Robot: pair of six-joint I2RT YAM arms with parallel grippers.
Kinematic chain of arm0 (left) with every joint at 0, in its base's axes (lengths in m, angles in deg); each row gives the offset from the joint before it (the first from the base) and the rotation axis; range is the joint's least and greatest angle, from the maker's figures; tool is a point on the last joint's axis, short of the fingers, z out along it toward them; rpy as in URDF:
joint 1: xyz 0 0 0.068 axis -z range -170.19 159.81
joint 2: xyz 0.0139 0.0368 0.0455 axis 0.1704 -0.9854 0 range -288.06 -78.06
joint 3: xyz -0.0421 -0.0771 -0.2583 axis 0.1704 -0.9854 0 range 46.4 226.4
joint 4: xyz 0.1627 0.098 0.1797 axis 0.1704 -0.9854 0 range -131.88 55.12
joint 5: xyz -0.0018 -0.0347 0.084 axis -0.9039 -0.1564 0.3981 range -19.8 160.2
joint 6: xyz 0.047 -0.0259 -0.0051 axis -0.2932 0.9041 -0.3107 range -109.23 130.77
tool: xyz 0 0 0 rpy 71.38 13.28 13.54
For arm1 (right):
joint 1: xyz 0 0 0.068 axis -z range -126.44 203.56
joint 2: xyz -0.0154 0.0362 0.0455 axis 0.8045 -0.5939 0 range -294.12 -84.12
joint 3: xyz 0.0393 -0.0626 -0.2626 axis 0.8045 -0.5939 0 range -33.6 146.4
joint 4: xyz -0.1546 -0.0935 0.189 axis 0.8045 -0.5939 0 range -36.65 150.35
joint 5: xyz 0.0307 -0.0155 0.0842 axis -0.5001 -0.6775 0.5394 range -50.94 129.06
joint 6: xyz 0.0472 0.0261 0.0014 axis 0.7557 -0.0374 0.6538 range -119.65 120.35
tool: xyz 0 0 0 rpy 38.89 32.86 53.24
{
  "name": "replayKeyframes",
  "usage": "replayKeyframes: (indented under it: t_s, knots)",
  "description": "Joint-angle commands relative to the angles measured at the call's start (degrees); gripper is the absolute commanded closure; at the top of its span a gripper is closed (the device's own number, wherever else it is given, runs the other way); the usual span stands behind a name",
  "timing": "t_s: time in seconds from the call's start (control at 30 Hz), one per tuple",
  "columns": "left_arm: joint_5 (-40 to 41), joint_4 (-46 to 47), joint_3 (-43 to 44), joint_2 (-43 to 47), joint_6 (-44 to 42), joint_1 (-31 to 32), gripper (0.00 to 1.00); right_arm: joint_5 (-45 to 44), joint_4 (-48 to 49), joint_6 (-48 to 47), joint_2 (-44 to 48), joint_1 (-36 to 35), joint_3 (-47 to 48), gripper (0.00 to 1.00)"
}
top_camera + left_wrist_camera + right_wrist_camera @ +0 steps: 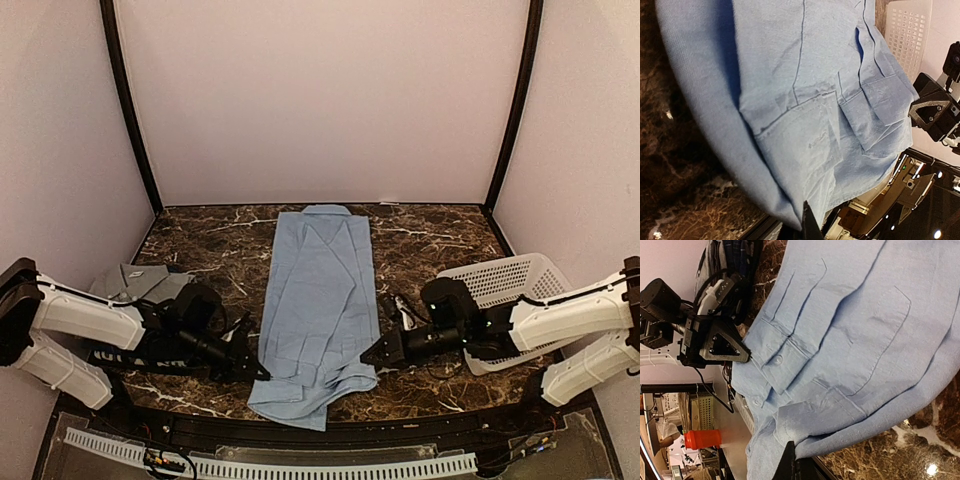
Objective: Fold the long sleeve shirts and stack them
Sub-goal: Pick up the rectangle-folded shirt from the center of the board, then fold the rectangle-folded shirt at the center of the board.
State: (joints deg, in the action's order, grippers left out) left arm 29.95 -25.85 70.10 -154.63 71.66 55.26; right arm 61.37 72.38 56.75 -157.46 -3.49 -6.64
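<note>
- A white slotted strip (300,466) runs along the front rail, below the tabletop's (430,240) near edge.
- The left end effector (262,371) lies low at the near left edge of the blue shirt (320,300). Its jaws are closed and pinch the folded cloth edge.
- The right end effector (372,355) is at the near right edge, likewise closed on the cloth. The two face each other across the shirt's near end.
- The blue shirt lies mid-tabletop, folded lengthwise into a long narrow strip running from the near edge toward the back. Its near hem is rumpled and spreads a little wider than the rest.
- The sleeves are folded in on top, and a buttoned cuff (785,365) lies close to the near hem.
- A white lattice basket (510,280) sits right of the shirt, apart from it and partly hidden behind the right arm.
- A grey shirt (140,282) lies folded on the left, apart from the blue one, with the left arm across its near side.
- The blue shirt's collar end points toward the back.
- Plain pale walls (320,100) close in the back and both sides.
</note>
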Motion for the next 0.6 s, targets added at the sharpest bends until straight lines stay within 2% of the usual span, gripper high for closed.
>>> replayKeyframes:
  t_s: [0.0, 0.2, 0.43, 0.57]
  knots:
    - [-5.84, 5.11, 2.11, -0.99, 4.27, -2.52, 1.0, -0.87, 1.73, -0.49, -2.12, 2.27, 4.21, 1.0]
    - [-8.66, 12.44, 6.46, -4.39, 13.05, -7.62, 1.0, -0.46, 4.15, -2.11, -7.29, 7.13, 9.43, 1.0]
    - [-7.39, 22.6, 11.31, -10.61, 22.41, -13.18, 1.0, -0.69, 7.66, -5.38, -14.58, 13.64, 16.29, 1.0]
    - [-5.93, 31.56, 12.86, -16.19, 30.17, -14.82, 1.0, -1.75, 9.08, -6.47, -18.47, 17.12, 18.63, 1.0]
